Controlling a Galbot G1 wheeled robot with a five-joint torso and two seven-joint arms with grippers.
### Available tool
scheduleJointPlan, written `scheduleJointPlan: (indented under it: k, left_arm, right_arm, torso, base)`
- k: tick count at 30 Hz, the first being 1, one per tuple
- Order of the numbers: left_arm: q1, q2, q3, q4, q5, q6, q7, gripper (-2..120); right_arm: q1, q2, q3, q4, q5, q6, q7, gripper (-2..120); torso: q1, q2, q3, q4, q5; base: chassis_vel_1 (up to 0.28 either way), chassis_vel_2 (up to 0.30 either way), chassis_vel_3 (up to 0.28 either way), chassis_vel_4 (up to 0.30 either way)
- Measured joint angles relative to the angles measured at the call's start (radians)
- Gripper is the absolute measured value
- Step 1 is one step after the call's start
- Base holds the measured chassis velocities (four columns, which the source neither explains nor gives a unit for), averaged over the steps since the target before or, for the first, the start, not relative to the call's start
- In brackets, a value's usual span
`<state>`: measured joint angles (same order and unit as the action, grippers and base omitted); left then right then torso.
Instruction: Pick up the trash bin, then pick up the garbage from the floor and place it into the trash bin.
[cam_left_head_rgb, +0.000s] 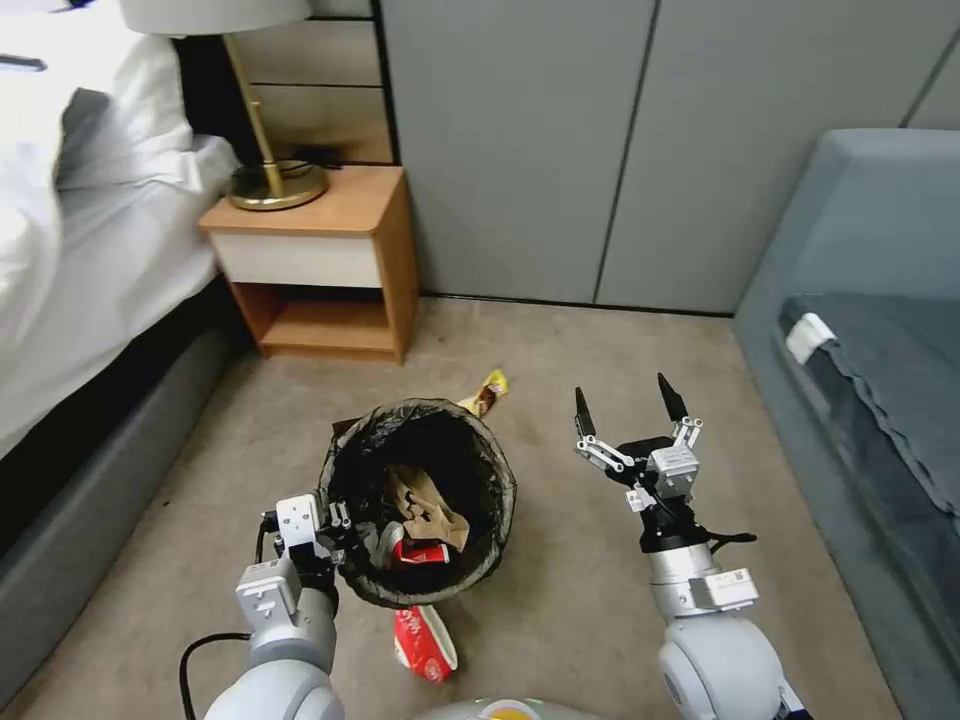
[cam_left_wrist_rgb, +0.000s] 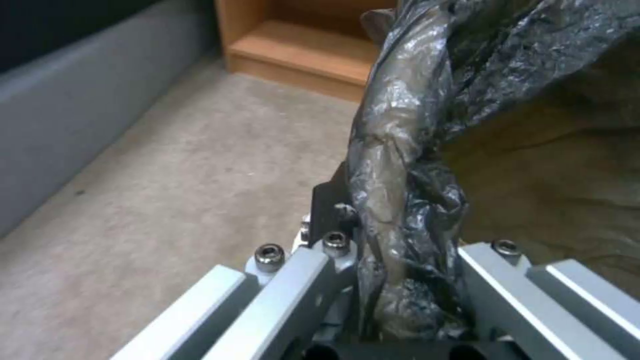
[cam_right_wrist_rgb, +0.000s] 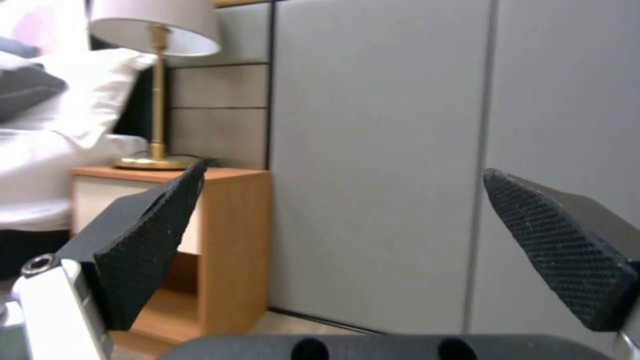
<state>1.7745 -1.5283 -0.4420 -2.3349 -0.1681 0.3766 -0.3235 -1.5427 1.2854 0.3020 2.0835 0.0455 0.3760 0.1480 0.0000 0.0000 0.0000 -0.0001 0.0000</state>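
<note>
The left tool (cam_left_head_rgb: 345, 530) is seen clamped on the near-left rim of the trash bin (cam_left_head_rgb: 420, 500), with the black liner pinched between its jaws. The bin is a small round container, its rim wrapped in a crinkled, glossy black bag, and it is placed low in the middle of the head view over the beige carpet (cam_left_head_rgb: 560, 360). Inside it, a brown cardboard scrap (cam_left_head_rgb: 430, 505) and a red-and-white wrapper (cam_left_head_rgb: 418, 552) are visible. Whether the bin rests on the carpet or is held clear of it cannot be told.

The right tool (cam_left_head_rgb: 630, 402) is held to the right of the bin, well apart from it, its two black pointed fingers spread wide and nothing between them.

On the carpet, a red-and-white crumpled wrapper (cam_left_head_rgb: 425, 643) is found just beside the near side of the bin, and a yellow-brown wrapper (cam_left_head_rgb: 487, 392) lies just beyond its far rim.

In the left wrist view the folded bag (cam_left_wrist_rgb: 400, 165) is shown close up, shiny and wrinkled, gripped between silver metal links, with the wooden nightstand (cam_left_wrist_rgb: 300, 50) behind. In the right wrist view the dimpled rubber pads (cam_right_wrist_rgb: 147, 235) of the open fingers are shown, along with a brass-stemmed lamp (cam_right_wrist_rgb: 157, 95) on the nightstand and grey wall panels (cam_right_wrist_rgb: 380, 150). A white-sheeted bed (cam_left_head_rgb: 90, 230) and a grey-blue sofa (cam_left_head_rgb: 860, 330) are seen in the head view.
</note>
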Motion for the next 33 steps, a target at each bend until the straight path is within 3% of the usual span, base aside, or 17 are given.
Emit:
scheduleJointPlan:
  k: [33]
  left_arm:
    - [-0.004,0.002,-0.006,-0.009,-0.007,-0.004,-0.002,1]
  right_arm:
    - [0.014,0.003,0.004,0.017,0.018,-0.008,-0.011,100]
  torso:
    - [0.000,0.000,0.000,0.0003,0.0001]
  base:
    - [0.117,0.120,0.123,0.114]
